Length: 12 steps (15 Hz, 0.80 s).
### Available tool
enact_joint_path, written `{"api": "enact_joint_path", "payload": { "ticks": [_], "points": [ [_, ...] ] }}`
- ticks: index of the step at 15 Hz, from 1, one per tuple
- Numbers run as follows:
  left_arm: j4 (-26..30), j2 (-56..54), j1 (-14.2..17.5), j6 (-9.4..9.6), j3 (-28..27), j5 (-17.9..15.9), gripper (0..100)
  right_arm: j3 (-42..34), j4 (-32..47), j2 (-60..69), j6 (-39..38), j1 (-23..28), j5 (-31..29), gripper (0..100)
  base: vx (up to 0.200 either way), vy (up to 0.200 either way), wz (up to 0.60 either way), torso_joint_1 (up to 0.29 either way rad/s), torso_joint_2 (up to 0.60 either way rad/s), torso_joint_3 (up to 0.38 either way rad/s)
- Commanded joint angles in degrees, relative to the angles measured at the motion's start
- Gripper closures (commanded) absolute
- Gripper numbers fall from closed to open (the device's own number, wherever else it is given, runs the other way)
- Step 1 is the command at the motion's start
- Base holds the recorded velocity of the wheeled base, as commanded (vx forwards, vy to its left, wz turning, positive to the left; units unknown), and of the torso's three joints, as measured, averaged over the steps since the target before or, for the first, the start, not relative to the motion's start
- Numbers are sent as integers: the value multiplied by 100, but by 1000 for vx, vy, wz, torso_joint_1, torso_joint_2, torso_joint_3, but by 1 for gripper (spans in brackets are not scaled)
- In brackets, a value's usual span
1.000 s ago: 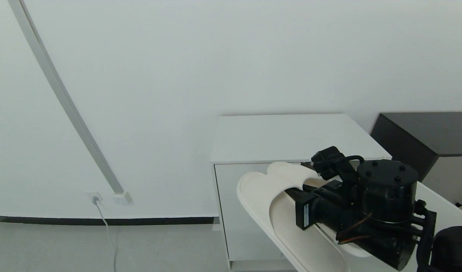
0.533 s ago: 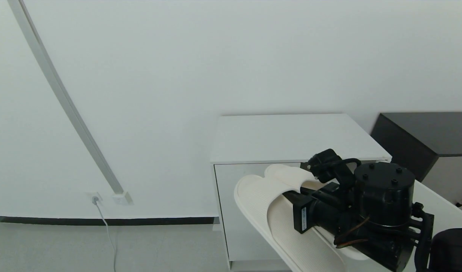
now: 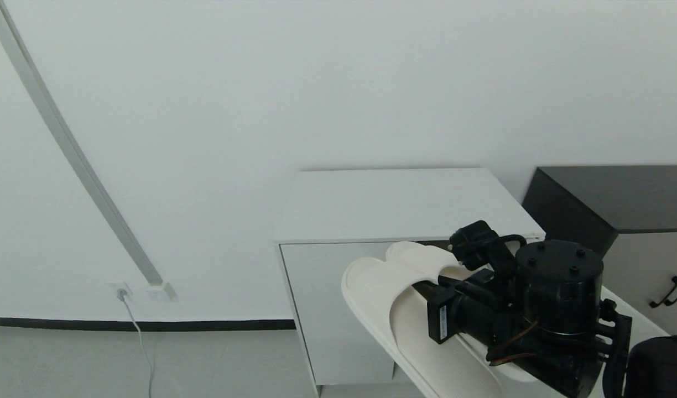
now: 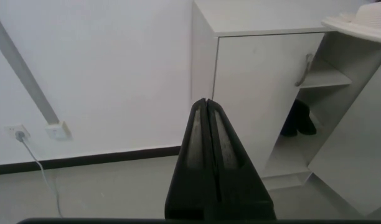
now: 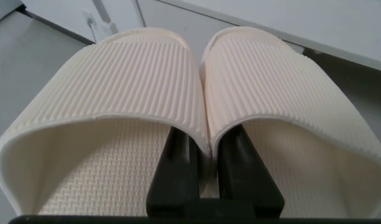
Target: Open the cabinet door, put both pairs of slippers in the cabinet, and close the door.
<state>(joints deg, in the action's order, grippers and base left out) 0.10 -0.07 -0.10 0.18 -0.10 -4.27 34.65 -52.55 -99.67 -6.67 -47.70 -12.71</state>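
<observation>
Two cream slippers point(image 5: 197, 93), side by side as a pair, are in my right gripper point(image 5: 206, 134): one finger goes into each, clamping their touching inner walls between them. I hold the pair in the air in front of the white cabinet point(image 3: 394, 204), just below its top edge. The cabinet's right door point(image 4: 358, 149) stands open, showing a shelf and something dark point(image 4: 297, 118) low inside. My left gripper point(image 4: 206, 109) is pressed closed on nothing, off to the cabinet's left. A black cabinet point(image 3: 609, 193) stands just beside the white one.
</observation>
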Motion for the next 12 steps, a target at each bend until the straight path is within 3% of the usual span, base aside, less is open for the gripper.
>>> {"api": "enact_joint_path", "payload": {
  "ticks": [1, 9, 12],
  "points": [
    [-1, 7, 1, -1, 1, -4, 100, -2, 0, 9, -1, -2, 6, 100, 0, -200, 0, 7, 2, -2],
    [-1, 7, 1, -1, 1, -4, 100, -81, 0, -61, 8, 7, 6, 100, 0, -200, 0, 4, 5, 3],
    [-1, 7, 1, 8, 1, 5, 100, -81, 0, -149, 8, 24, -3, 100, 0, 0, 0, 0, 0, 0]
  ]
}}
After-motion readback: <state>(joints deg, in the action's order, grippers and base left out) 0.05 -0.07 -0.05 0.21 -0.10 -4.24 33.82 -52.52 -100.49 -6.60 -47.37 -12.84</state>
